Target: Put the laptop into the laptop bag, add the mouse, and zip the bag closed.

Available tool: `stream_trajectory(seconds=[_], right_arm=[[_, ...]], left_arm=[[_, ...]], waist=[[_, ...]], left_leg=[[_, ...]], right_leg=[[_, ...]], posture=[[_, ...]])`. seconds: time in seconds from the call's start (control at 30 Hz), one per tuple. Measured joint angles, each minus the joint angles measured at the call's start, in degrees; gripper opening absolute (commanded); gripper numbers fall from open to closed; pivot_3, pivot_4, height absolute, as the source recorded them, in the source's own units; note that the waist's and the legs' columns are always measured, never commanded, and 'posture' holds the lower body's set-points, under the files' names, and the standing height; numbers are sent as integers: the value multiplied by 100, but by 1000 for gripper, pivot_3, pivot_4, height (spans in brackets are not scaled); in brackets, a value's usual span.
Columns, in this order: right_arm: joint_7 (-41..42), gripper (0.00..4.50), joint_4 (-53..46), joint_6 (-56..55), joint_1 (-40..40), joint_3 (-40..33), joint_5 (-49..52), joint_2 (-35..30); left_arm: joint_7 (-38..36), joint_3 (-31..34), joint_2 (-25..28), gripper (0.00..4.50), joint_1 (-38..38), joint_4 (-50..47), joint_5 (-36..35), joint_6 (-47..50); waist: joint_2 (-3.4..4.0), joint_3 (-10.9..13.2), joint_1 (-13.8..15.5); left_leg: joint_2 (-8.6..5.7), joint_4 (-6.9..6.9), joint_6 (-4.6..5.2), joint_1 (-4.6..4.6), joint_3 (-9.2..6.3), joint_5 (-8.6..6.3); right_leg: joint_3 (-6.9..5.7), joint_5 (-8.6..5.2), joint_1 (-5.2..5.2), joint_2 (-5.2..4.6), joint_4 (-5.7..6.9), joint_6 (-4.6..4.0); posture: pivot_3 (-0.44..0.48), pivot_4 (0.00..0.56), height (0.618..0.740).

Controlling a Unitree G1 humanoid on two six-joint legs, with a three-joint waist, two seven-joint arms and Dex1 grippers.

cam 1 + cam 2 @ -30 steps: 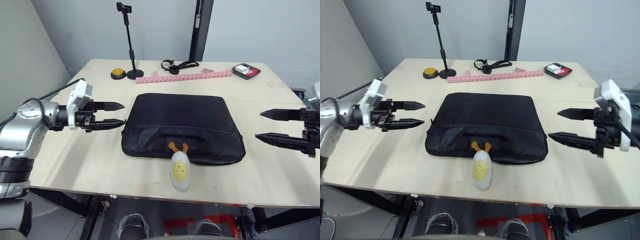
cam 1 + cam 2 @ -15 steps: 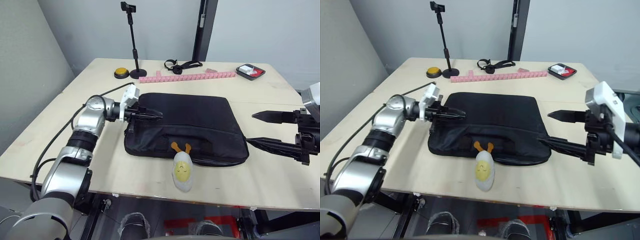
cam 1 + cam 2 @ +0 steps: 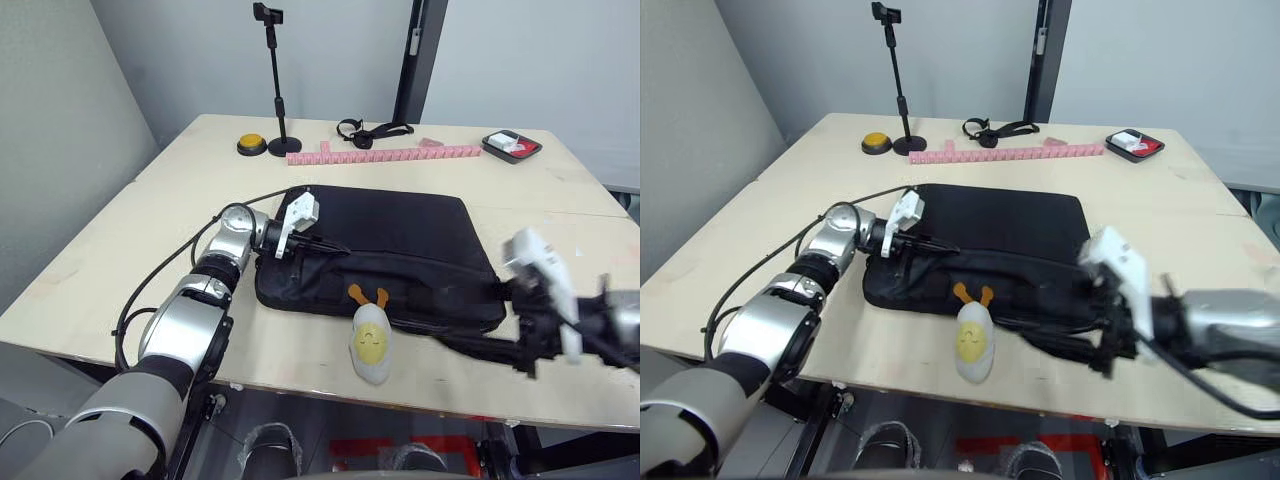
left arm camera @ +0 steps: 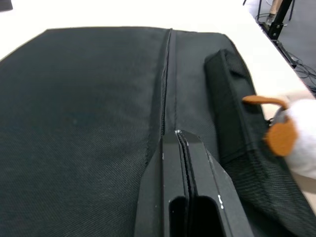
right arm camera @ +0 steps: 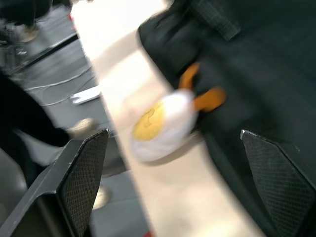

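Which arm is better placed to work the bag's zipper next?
Left: its left gripper, fingers shut, rests right on the laptop bag zipper line. The right gripper is open, low by the front edge.

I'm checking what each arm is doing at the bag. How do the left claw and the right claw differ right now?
The left claw is shut, its fingers pressed together on the laptop bag's zipper line near the bag's left end. The right claw is spread wide open. It sits at the bag's front right edge, facing the plush toy. Both have two black fingers and are low at the bag.
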Motion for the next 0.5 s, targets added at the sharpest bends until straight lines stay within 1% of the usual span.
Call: stream_trajectory(seconds=[0.13, 0.33, 0.5], right_arm=[[-306, 4500, 333, -45, -257, 699, -274, 135], [-609, 4500, 665, 40, -765, 1749, -482, 648], [-785, 4500, 1074, 105, -1186, 2330, -739, 1168]], left_arm=[[30, 28, -15, 33, -50, 104, 131, -189], [57, 145, -8, 33, -47, 200, 223, -233], [43, 176, 0, 33, -32, 199, 280, -315]], waist=[[0, 0, -7], [0, 0, -25], [1, -1, -29]], left_leg=[[-2, 0, -2, 2, -5, 0], [-2, 0, -4, 3, -6, 0], [-3, -1, -5, 2, -7, -1]], right_leg=[[-2, 1, 5, -1, 0, 1], [-3, 2, 6, 0, 2, 4], [-3, 2, 5, -1, 2, 4]], posture=[[0, 150, 739], [0, 150, 739], [0, 150, 739]])
